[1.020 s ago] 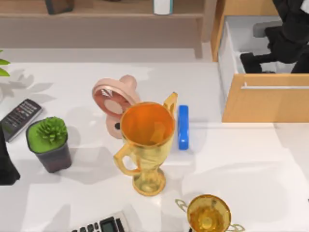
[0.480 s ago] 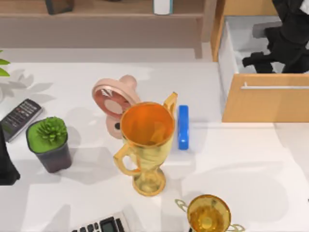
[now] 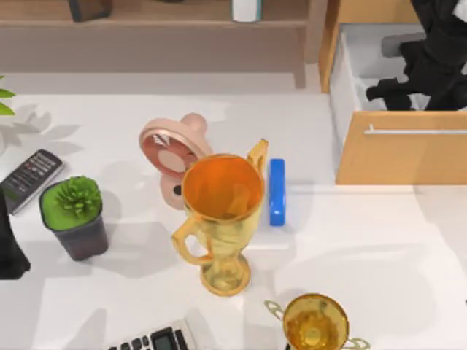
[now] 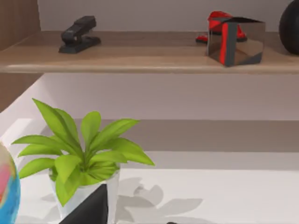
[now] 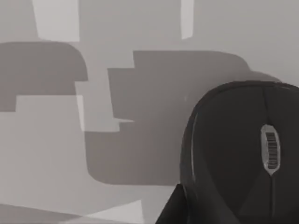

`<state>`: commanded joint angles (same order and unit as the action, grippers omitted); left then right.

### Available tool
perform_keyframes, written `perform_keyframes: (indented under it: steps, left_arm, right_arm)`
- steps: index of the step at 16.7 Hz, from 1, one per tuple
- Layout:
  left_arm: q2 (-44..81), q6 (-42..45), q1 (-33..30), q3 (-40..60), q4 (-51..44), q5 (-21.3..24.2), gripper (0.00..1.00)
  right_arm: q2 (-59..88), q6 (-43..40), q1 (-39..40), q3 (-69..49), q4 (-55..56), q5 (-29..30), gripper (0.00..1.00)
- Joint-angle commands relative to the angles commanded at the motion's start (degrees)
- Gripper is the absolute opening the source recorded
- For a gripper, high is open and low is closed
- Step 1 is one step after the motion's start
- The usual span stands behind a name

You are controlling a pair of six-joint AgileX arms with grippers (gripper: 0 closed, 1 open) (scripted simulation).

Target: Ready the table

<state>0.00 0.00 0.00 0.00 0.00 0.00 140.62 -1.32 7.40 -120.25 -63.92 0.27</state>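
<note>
Clutter remains on table while right arm works over open drawer

Table, the broad white top across the top view's middle and lower part, is far from ready. On it stand a large gold trophy at centre, a pink fan just behind it, a blue bar beside the trophy's right, a potted succulent at left, a remote at far left, a second trophy and a calculator along the lower edge.

Right hand, in the upper right of the frame, sits over the open drawer; whether its fingers are wide, narrow or holding anything cannot be told. Left arm rests parked at the left edge, its fingers likewise unreadable.

Right wrist view adds a black mouse lying on the drawer's pale floor, which suggests one item is already stowed. Left wrist view adds a leafy plant in a white pot, and on the wooden shelf a stapler and a mirrored cube.
</note>
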Motion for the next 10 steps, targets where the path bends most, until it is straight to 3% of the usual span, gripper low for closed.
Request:
perform_keyframes:
  steps: [10]
  left_arm:
    - [0.0,0.0,0.0,0.0,0.0,0.0,1.0]
  right_arm:
    - [-4.39,-0.64,0.21,0.75,-0.65,-0.26,0.0]
